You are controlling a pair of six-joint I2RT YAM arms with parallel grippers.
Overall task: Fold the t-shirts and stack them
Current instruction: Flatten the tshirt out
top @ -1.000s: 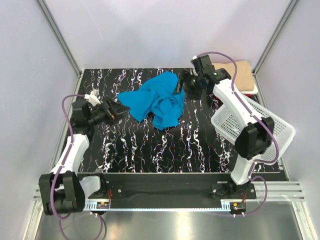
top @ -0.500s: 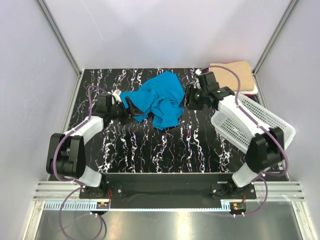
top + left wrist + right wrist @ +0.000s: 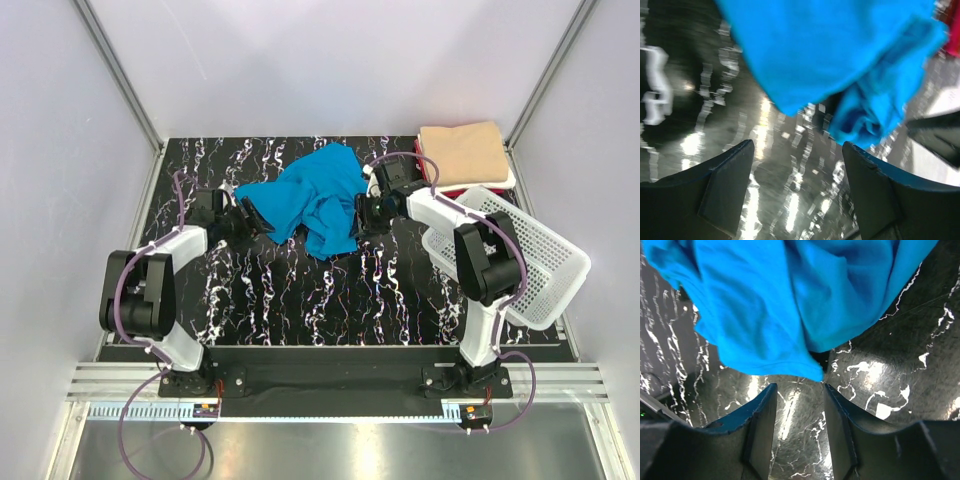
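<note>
While both jaws stand empty, turquoise t-shirt point(image 3: 312, 200) lies crumpled on the table point(image 3: 300, 295).
Left gripper point(image 3: 797, 150) wide open just off its left edge; right gripper point(image 3: 800, 389) partly open just off its right hem; tan folded t-shirt point(image 3: 460, 150) far right corner.

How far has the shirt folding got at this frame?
Done: a folded tan tee lies at the far right corner, on top of other folded cloth. In hand: the left pincer and right pincer, both open, flank the crumpled turquoise tee on the table, neither gripping it yet. Left: grasp it, spread it flat, fold it and stack it on the tan one.
</note>
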